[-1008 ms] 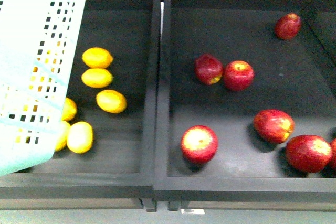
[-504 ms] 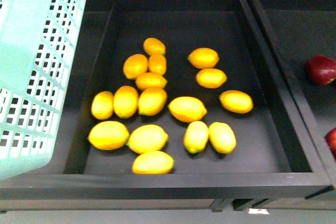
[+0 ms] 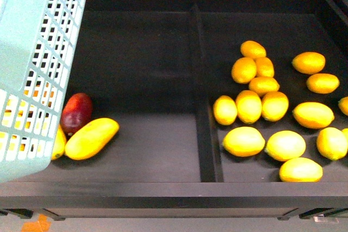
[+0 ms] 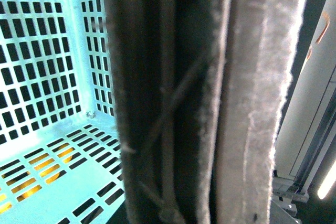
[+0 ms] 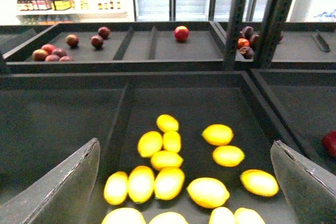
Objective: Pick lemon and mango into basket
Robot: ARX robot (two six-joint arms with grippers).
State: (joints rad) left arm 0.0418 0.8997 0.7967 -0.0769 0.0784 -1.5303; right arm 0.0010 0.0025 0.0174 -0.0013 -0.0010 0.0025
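The light aqua slotted plastic basket (image 3: 32,69) hangs tilted at the left, over the end of the black divided tray (image 3: 204,134). The left gripper (image 4: 181,98) is clamped on its brown ribbed handle (image 4: 157,145) (seen very close, only partly clear). The long yellow mango (image 3: 91,138) lies in the left compartment just beside the basket, against a dark red fruit (image 3: 75,113). The plump yellow lemons (image 3: 243,141) lie in the right compartment, and the right gripper (image 5: 185,148) hovers above them with its fingers spread wide and empty.
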